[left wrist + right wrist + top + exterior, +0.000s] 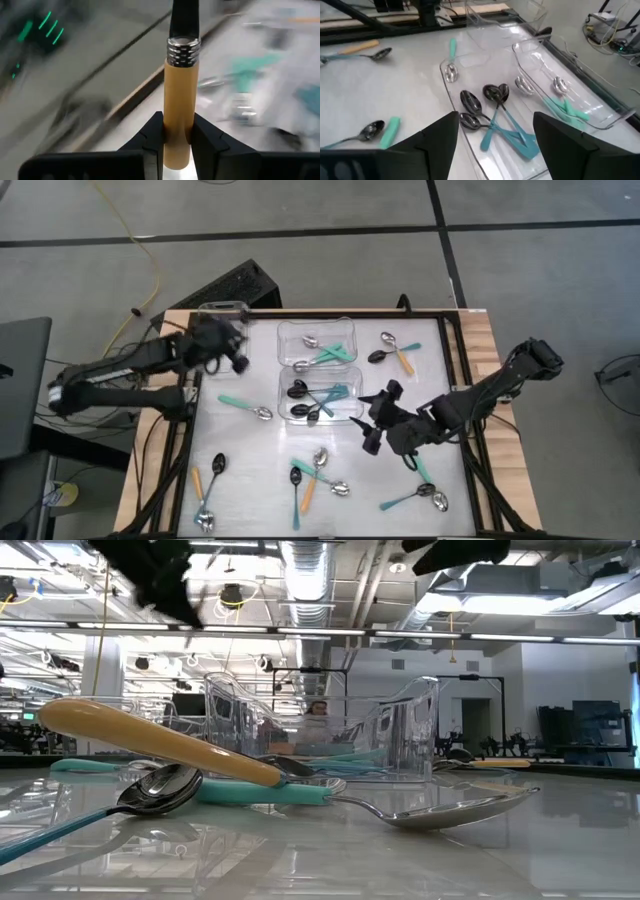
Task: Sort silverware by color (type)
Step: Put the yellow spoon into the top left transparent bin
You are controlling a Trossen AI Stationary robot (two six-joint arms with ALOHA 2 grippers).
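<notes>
Right gripper [378, 420] with fingers spread wide and nothing between them, hovering just beside the near tub [322, 394], on the side away from the left arm; its fingers [437, 137] frame that tub in the right wrist view. Right arm runs back from there low and slantwise across the table [250, 480] to its base at the wooden edge. The near tub holds four black-bowled spoons with teal handles [495, 112], crossing each other. The far tub [316, 340], directly behind the near tub, holds silver-bowled spoons with teal handles [560, 102]. Left gripper [225, 345] pinches an orange-handled spoon [180, 100] by the end of its handle, the handle upright between the fingers [150, 145] and a dark neck rising past a ribbed metal collar; bowl out of frame. This gripper hangs above the table's far corner, well to the side of the far tub, beside a third clear tub [222, 312]; the left arm stretches nearly level back to its elbow out past the table edge. Loose spoons lie around the near tub: a teal-handled silver one [245, 407] just beside it, a crossed pair [392, 352] past the far tub, and several more [315, 475] toward the table's front edge.
</notes>
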